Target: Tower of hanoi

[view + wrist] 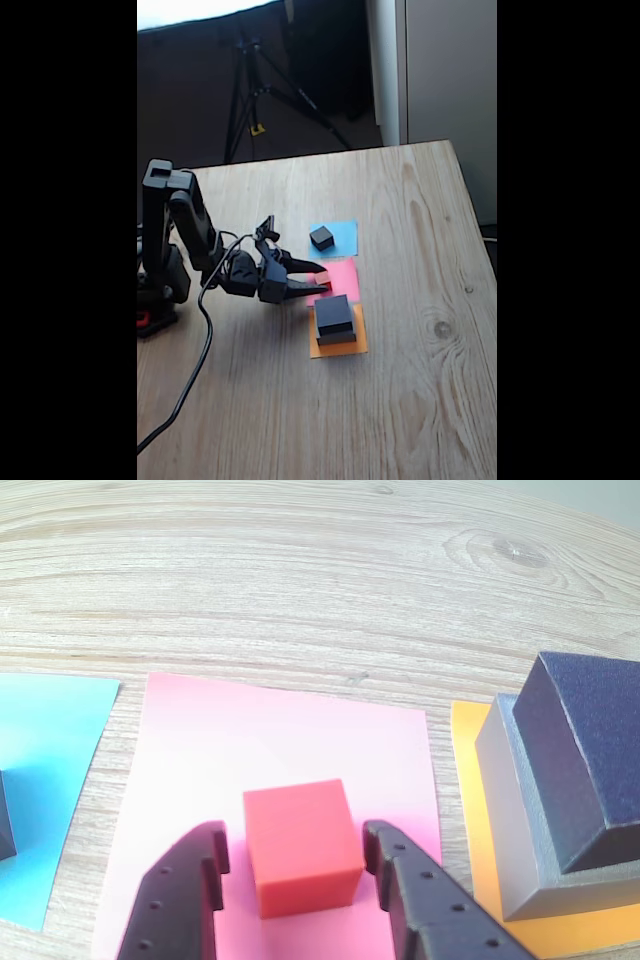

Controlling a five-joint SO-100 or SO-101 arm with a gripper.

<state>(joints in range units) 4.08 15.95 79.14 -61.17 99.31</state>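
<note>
Right now the hand point(296, 865) sits low over the pink paper square point(200, 750), its two black fingers point(185, 890) parted with the red cube point(300, 845) between them; narrow gaps show on both sides in the wrist view, so they are not pressing it. The cube rests on the pink sheet. On the orange square point(338, 347), nearest the bench's front edge, a dark block point(333, 313) sits stacked on a larger grey one point(510, 820). Another small dark block point(321, 237) stands on the blue square point(342, 238), toward the far edge of the wooden bench point(420, 400).
</note>
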